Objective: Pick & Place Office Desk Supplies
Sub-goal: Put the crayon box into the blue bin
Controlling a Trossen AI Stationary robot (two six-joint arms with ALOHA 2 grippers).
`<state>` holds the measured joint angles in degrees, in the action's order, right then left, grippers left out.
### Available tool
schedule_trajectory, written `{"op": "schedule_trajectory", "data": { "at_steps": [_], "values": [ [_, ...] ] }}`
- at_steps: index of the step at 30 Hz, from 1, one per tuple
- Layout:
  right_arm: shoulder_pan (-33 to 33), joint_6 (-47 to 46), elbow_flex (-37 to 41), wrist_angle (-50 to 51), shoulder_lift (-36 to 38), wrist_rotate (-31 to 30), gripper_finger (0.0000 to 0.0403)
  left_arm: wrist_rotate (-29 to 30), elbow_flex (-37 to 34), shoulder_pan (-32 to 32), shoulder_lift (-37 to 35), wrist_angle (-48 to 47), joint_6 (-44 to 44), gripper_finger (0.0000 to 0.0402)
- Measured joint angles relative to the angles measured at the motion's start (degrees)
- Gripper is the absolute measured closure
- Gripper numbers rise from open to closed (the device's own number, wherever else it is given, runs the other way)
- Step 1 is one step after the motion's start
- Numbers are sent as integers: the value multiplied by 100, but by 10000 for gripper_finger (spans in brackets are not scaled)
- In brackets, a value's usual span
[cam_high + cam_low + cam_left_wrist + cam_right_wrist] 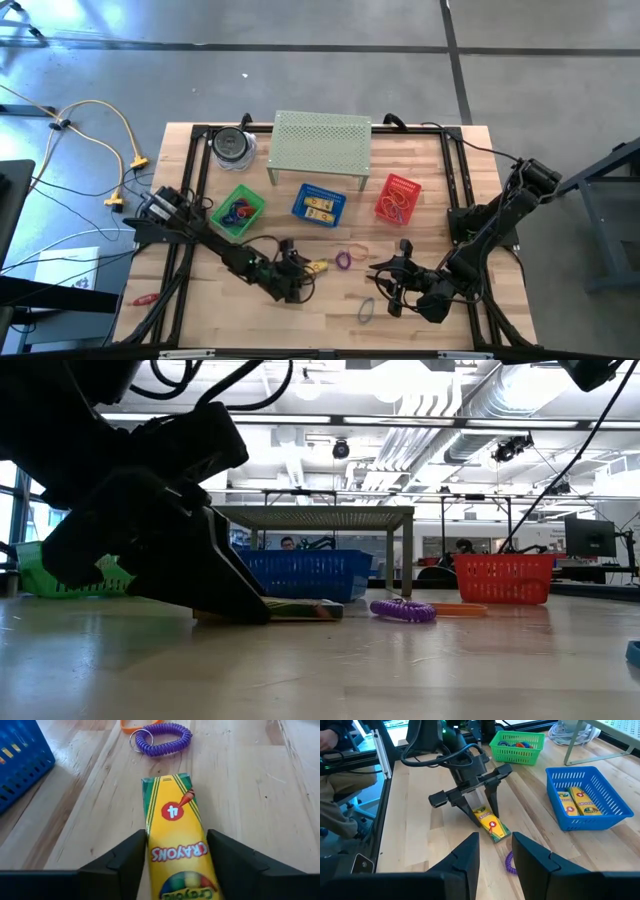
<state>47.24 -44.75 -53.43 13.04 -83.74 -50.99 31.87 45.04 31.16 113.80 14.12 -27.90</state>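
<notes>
The left gripper (175, 865) is down at the wooden table top (420, 300), its two dark fingers (120, 862) set on either side of a small yellow and green cardboard crayon box (175, 827) that lies flat on the wood; the fingers look to be touching the box's sides, though whether they press it firmly cannot be told. The box reads "CRAYONS" in red, "Crayola" in a green oval, and bears a red disc with a white "4". Just beyond its free end lie a purple coiled plastic wrist band with a metal key ring (162, 740) and a thin orange band loop (131, 726), touching one another. The right gripper (495, 852) hovers over the table's front right part, its fingers a narrow gap apart and holding nothing. A blue plastic mesh basket (610, 795) holds two more yellow crayon boxes (575, 802). A green mesh basket (252, 202) holds blue and red loops, and a red mesh basket (398, 186) holds orange bands.
</notes>
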Motion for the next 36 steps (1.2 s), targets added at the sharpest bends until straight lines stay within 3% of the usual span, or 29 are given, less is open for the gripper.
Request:
{"op": "schedule_trajectory", "data": {
  "at_steps": [7, 14, 24, 31, 36],
  "values": [
    [0, -3, 0, -48, 0, 111, 300, 189, -2, 88, 17, 61, 44, 256],
    [0, -39, 1, -84, 0, 172, 300, 641, -20, 285, -131, -22, 45, 267],
    [0, -15, 2, -687, -2, 180, 300, 463, 12, 93, -1955, -766, 515, 268],
    [-13, 48, 2, -767, -129, 164, 300, -756, 57, -1070, -3153, -1326, 1097, 268],
    [-132, 185, 2, -914, -365, 179, 300, -1710, 48, -2112, -3311, -1486, 1608, 268]
  ]
}}
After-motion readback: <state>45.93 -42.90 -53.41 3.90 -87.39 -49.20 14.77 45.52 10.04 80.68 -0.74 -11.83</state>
